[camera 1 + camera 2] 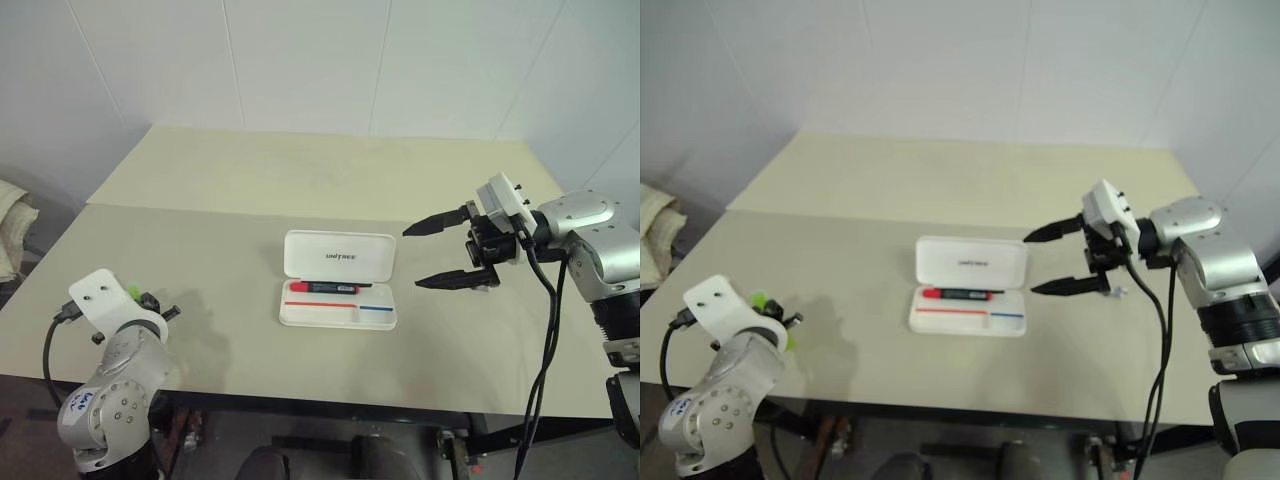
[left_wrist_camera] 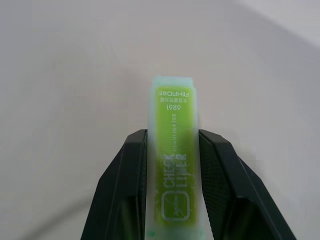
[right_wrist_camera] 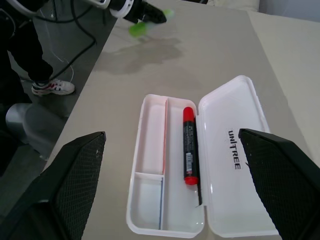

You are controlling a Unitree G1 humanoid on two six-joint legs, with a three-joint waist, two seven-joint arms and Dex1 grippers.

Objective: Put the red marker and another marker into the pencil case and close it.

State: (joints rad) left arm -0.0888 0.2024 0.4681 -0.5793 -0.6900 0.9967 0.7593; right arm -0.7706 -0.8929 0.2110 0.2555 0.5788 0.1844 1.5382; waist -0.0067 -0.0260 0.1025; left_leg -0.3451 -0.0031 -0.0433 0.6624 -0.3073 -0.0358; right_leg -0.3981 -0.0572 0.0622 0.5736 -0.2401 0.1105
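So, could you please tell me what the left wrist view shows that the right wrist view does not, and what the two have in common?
Left wrist view: a close look at the green marker clamped between the left gripper fingers, with its printed label legible.

Right wrist view: the open pencil case with the red marker lying in the tray beside the hinge, the lid flat on the table, and the right gripper fingers spread wide on either side of it.

Both: the green marker, seen far off in the right wrist view, in the left gripper, and the beige table.
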